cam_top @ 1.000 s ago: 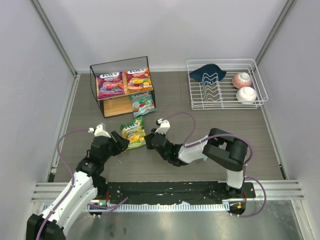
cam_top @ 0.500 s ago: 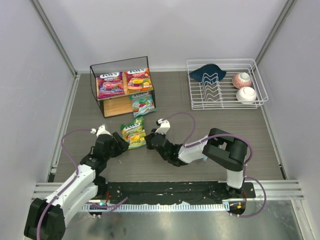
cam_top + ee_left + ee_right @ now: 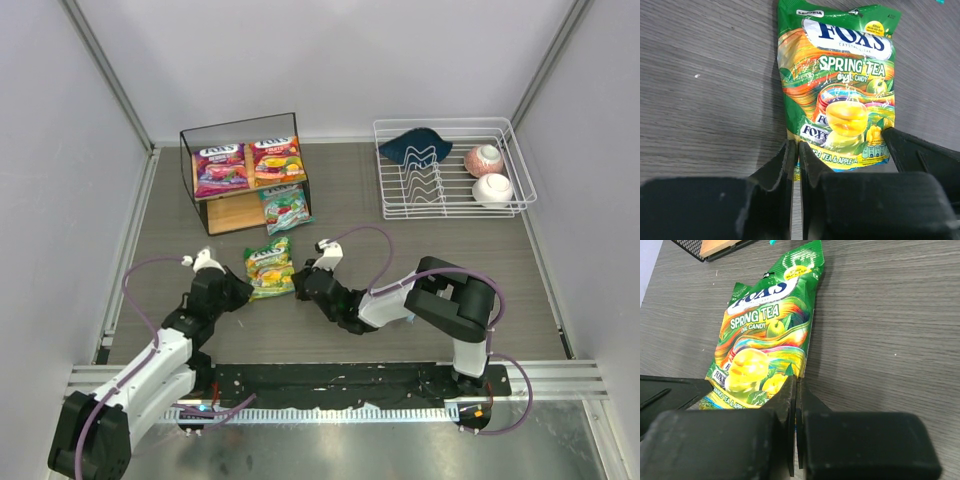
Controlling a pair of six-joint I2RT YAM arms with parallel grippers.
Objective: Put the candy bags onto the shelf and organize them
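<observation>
Here, the purple bag (image 3: 220, 168) and red-orange bag (image 3: 277, 160) lie on the shelf's (image 3: 232, 213) top board, and the teal bag (image 3: 286, 208) sits partly out of the lower tier. The Spring Tea bag (image 3: 840, 95) lies on the table (image 3: 400, 260) between my left gripper (image 3: 795, 150) and right gripper (image 3: 795, 385), both pinched closed at its lower side edges.

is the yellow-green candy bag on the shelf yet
No, the yellow-green bag lies flat on the table in front of the shelf, on neither of its boards.
</observation>
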